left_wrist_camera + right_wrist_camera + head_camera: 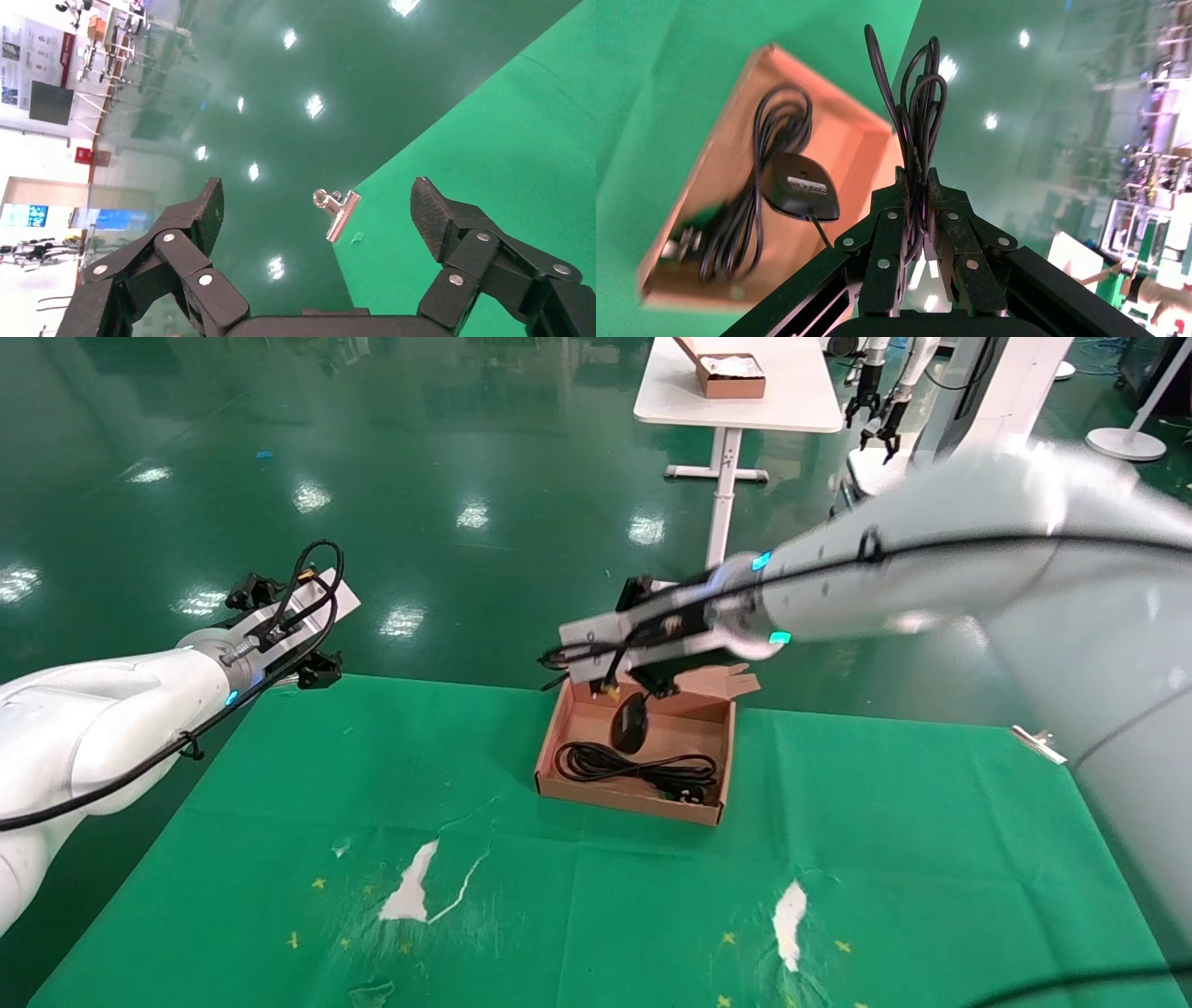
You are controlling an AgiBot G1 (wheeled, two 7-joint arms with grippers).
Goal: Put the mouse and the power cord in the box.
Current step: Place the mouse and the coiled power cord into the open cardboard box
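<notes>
The brown box [633, 800] stands on the green cloth at mid table, and the power cord [638, 768] lies coiled inside it along the near wall. My right gripper [557, 659] hovers over the box's far edge, shut on the mouse's thin bundled cable [916, 105]. The black mouse [630, 722] dangles from that cable just above the box floor. In the right wrist view the mouse [801, 188] shows its grey underside label above the box [859, 161], beside the power cord [747, 210]. My left gripper [287, 628] is parked open at the table's far left corner, holding nothing.
A metal binder clip [339, 213] pins the cloth at the far left corner, and another clip [1038, 740] sits on the right edge. White tears [410, 887] mark the near cloth. Beyond the table stand a white desk with a smaller brown box [731, 376] and another robot [875, 416].
</notes>
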